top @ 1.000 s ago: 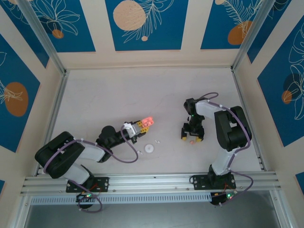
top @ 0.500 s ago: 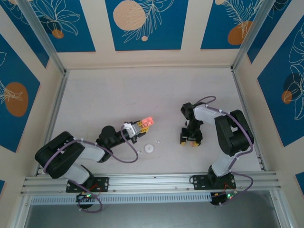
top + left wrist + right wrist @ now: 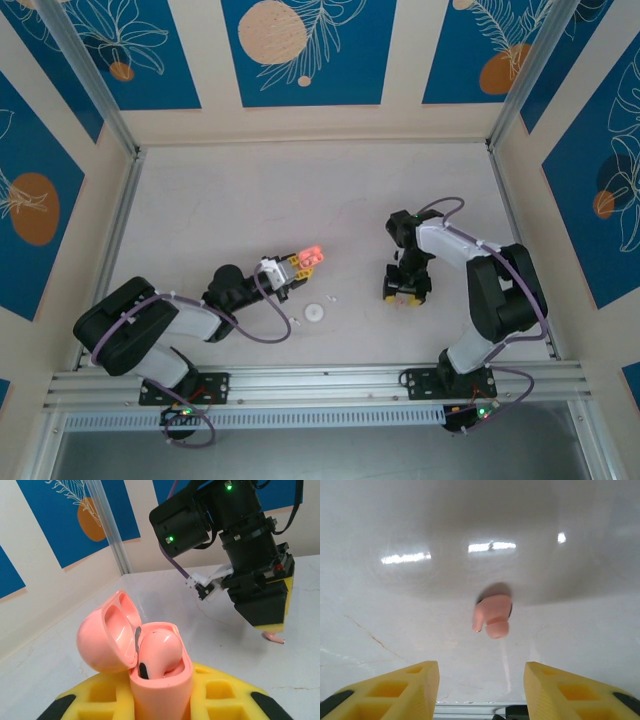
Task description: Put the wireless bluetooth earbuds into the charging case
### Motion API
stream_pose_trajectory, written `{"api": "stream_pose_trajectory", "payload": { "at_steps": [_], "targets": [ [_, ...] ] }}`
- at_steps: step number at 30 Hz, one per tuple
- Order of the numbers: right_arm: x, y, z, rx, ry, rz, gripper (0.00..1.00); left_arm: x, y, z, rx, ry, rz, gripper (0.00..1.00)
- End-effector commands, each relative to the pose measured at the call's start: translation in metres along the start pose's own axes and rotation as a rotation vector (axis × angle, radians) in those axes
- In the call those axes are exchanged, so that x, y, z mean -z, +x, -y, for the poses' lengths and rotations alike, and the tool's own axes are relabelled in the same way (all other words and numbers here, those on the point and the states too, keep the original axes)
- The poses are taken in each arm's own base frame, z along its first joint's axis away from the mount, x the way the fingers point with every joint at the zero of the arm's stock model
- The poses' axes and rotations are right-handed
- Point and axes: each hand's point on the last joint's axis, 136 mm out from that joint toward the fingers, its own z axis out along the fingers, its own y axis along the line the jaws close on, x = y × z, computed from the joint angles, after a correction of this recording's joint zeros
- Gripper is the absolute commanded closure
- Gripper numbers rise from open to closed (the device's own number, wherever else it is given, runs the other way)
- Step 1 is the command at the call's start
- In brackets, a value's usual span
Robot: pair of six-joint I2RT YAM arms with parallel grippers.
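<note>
We logged one pink earbud (image 3: 159, 647) seated in the open pink case (image 3: 162, 680) clenched in the left gripper's (image 3: 298, 262) jaws, the second pink earbud (image 3: 491, 616) loose on the bench (image 3: 395, 605) below the right gripper's (image 3: 480, 685) parted, empty jaws, not yet picked up.

The open case (image 3: 159, 680) stands clamped between the left gripper (image 3: 298, 263) fingers, its lid tipped back to the gripper's left and one earbud (image 3: 159, 647) seated inside. A small white disc lies on the table (image 3: 395, 605) off that gripper's right side. A loose earbud (image 3: 491, 616) lies on the table just ahead of the right gripper (image 3: 481, 682), centred between its parted fingers and touching neither.
</note>
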Motion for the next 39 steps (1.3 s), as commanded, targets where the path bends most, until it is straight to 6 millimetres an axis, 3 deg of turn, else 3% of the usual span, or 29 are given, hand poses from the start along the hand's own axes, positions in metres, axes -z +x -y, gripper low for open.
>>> {"api": "stream_pose_trajectory", "payload": {
  "at_steps": [1, 11, 22, 32, 39],
  "targets": [
    [0.003, -0.003, 0.004, -0.006, 0.000, -0.004, 0.54, 0.001, -0.015, 0.003, -0.019, 0.007, 0.048, 0.85],
    [-0.020, -0.010, -0.001, 0.001, -0.026, -0.046, 0.59, 0.002, -0.015, 0.002, -0.027, 0.004, 0.039, 0.84],
    [-0.032, -0.012, 0.004, -0.007, -0.012, -0.060, 0.68, 0.002, -0.014, 0.002, -0.027, 0.005, 0.033, 0.85],
    [-0.030, -0.016, 0.002, -0.003, -0.020, -0.040, 0.75, 0.001, -0.014, 0.002, -0.028, 0.006, 0.030, 0.84],
    [-0.018, -0.019, -0.003, 0.017, -0.035, 0.035, 0.78, 0.000, -0.010, 0.003, -0.023, 0.013, 0.020, 0.85]
  ]
}}
